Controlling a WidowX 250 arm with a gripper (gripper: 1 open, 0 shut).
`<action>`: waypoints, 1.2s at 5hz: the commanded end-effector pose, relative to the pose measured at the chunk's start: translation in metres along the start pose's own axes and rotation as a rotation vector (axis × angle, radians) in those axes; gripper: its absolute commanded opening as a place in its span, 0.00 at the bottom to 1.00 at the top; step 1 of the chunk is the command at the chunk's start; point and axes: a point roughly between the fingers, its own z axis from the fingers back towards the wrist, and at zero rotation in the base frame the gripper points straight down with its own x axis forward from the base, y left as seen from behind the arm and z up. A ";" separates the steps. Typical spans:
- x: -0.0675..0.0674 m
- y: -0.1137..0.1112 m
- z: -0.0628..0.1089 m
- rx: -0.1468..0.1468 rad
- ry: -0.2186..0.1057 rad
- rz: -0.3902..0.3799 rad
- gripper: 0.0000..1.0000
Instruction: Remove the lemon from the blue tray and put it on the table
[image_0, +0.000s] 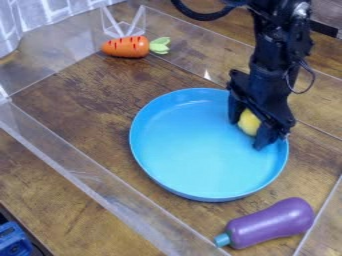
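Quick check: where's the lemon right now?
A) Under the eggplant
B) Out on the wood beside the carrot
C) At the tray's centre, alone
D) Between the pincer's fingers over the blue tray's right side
D: the lemon shows yellow between the pincer fingers, over the blue tray.

Lemon (249, 122) at tray's (181, 160) right rim; carrot (127, 46) behind, eggplant (271, 222) before.

Robot lab test cell: wood-grain table (67, 110) fenced by clear plastic walls (54, 45) along its edges, toy carrot (127, 46) and eggplant (271, 222) as props, 1 black arm (281, 45).
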 end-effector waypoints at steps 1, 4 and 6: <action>0.014 0.004 0.064 0.047 -0.118 -0.014 0.00; -0.080 0.060 0.126 0.179 -0.108 0.164 0.00; -0.141 0.099 0.107 0.154 -0.118 0.151 0.00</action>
